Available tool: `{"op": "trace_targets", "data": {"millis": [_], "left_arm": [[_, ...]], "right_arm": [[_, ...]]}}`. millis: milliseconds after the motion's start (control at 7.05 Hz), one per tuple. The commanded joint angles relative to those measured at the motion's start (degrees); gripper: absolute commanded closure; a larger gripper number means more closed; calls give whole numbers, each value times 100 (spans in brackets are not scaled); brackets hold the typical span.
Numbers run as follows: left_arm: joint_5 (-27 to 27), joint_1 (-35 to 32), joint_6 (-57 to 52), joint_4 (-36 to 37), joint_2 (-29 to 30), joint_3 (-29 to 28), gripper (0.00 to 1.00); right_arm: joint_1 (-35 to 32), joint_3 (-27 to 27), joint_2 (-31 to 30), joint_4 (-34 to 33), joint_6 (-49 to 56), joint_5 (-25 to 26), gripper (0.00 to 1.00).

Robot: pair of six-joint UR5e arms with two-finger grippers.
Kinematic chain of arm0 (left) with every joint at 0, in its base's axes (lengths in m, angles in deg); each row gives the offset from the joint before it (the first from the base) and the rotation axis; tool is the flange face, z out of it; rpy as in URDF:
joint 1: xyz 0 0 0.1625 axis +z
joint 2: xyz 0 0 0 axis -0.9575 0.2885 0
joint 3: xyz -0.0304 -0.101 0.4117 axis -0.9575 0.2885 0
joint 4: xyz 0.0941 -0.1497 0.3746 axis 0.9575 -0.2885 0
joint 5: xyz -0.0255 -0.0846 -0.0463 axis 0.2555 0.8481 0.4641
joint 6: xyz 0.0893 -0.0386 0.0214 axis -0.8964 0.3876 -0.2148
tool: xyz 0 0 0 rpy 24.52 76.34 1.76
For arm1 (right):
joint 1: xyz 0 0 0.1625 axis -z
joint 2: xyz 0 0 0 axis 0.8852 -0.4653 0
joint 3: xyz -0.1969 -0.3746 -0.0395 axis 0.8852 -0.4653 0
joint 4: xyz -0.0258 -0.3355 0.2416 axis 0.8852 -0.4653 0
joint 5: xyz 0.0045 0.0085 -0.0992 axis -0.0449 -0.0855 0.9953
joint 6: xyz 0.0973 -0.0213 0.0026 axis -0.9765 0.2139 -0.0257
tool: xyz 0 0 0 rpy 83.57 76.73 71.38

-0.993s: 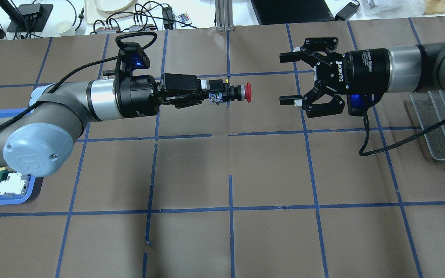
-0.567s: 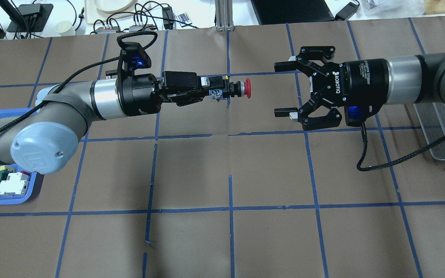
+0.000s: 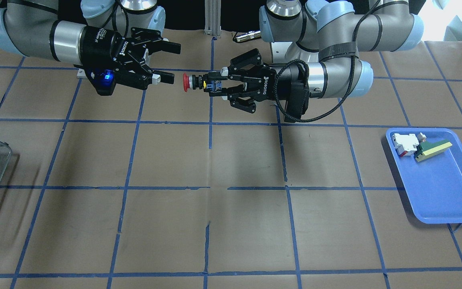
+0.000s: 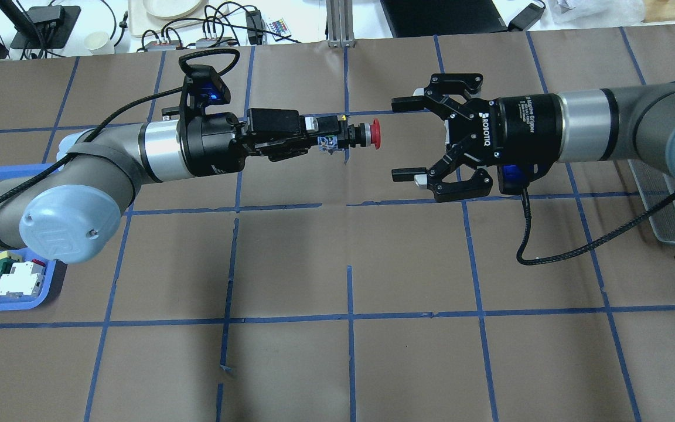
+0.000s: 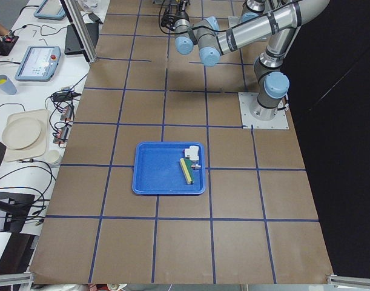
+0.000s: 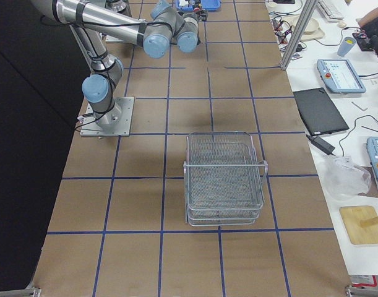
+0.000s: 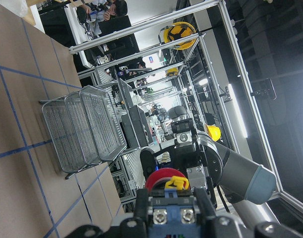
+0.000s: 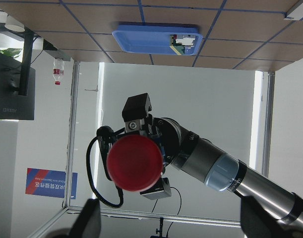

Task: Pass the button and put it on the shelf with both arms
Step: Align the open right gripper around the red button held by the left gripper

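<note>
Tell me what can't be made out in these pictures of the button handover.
Shelf: overhead view, cut off by the right edge and partly behind the right arm.
Blue tray: overhead view, largely under the left arm's elbow and cut by the left edge.
Button: right wrist view, the red cap hides its body.
Right gripper: own wrist view, only blurred finger stubs at the bottom edge.

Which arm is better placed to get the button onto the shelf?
Right, probably. The right gripper is open, facing the red cap of the button across a small gap, and the shelf lies on that arm's side. The left gripper holds the button by its rear, far from the shelf.
</note>
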Motion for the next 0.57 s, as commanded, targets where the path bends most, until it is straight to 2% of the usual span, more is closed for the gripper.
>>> {"op": "trace_targets", "data": {"millis": [0, 425], "left_arm": [[0, 0, 0, 7, 4, 3, 92], [9, 0, 0, -2, 30, 3, 92]], "right_arm": [[-40, -13, 151, 8, 1, -27, 1], [-102, 5, 160, -53, -8, -53, 1]]}}
